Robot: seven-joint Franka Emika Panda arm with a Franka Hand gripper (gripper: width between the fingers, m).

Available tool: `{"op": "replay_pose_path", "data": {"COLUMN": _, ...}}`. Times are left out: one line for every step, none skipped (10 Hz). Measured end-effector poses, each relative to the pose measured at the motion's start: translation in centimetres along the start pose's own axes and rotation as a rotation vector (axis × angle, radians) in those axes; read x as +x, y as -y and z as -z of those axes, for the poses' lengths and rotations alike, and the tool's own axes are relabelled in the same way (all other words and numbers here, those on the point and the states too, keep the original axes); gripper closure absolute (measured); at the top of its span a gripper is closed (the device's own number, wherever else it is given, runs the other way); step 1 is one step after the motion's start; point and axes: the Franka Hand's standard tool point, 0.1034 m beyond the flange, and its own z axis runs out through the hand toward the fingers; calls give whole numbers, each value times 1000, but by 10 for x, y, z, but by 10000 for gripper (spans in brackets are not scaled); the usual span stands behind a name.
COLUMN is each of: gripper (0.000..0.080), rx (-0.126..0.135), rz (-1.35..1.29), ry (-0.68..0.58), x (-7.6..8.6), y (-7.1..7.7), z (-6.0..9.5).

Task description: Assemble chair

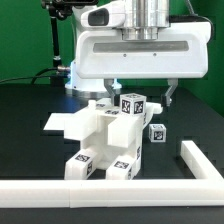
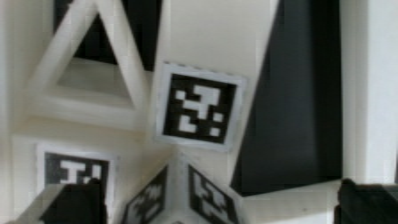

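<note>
The chair (image 1: 105, 135) is a cluster of white blocky parts with black-and-white tags, standing in the middle of the black table. A tagged cube-ended piece (image 1: 132, 102) sits on top of it. My gripper (image 1: 143, 92) hangs right above, open, with one finger on each side of that top piece and not touching it. In the wrist view the dark fingertips (image 2: 71, 205) stand wide apart around a tagged corner piece (image 2: 187, 195), with gaps on both sides. A loose tagged cube (image 1: 158, 132) lies just off the chair toward the exterior view's right.
The long white L-shaped border rail (image 1: 100, 195) runs along the front and turns up at the exterior view's right (image 1: 200, 160). A flat white panel (image 1: 62, 122) lies beside the chair on the exterior view's left. The robot base (image 1: 85, 80) stands behind.
</note>
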Motion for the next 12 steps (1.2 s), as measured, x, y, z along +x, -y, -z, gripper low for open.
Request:
{"op": "replay_pose_path", "data": {"gripper": 150, "rx": -1, "rz": 61, "ry": 0, "x": 0, "y": 0, "z": 0}}
{"op": "replay_pose_path", "data": {"gripper": 150, "rx": -2, "rz": 154, "ry": 0, "x": 1, "y": -2, "z": 0}}
{"op": "replay_pose_path", "data": {"gripper": 150, "rx": -13, "rz": 303, "ry": -1, "x": 6, "y": -7, "z": 2}}
{"op": "replay_pose_path", "data": {"gripper": 150, "rx": -18, "rz": 372, "ry": -1, "x": 7, "y": -8, "z": 2}}
{"op": "replay_pose_path", "data": {"gripper": 150, "rx": -18, "rz": 349, "ry": -1, "x": 6, "y": -7, "z": 2}}
{"op": "replay_pose_path", "data": {"gripper": 280, "rx": -18, "rz": 327, "ry": -1, "x": 6, "y": -7, "z": 2}}
{"op": "replay_pose_path", "data": {"gripper": 417, "rx": -17, "rz": 296, "ry": -1, "x": 6, "y": -7, "z": 2}}
{"op": "replay_pose_path", "data": {"gripper": 417, "rx": -16, "rz": 225, "ry": -2, "x": 6, "y": -7, "z": 2}}
{"op": "replay_pose_path", "data": {"gripper": 517, "rx": -16, "rz": 145, "ry": -3, "x": 6, "y": -7, "z": 2}}
{"op": "replay_pose_path", "data": {"gripper": 517, "rx": -16, "rz": 87, "ry": -3, "x": 6, "y": -7, "z": 2}}
{"op": "replay_pose_path", "data": {"gripper": 517, "rx": -14, "rz": 15, "ry": -7, "x": 7, "y": -7, "z": 2}}
{"op": "replay_pose_path", "data": {"gripper": 517, "rx": -11, "rz": -115, "ry": -19, "x": 8, "y": -8, "z": 2}}
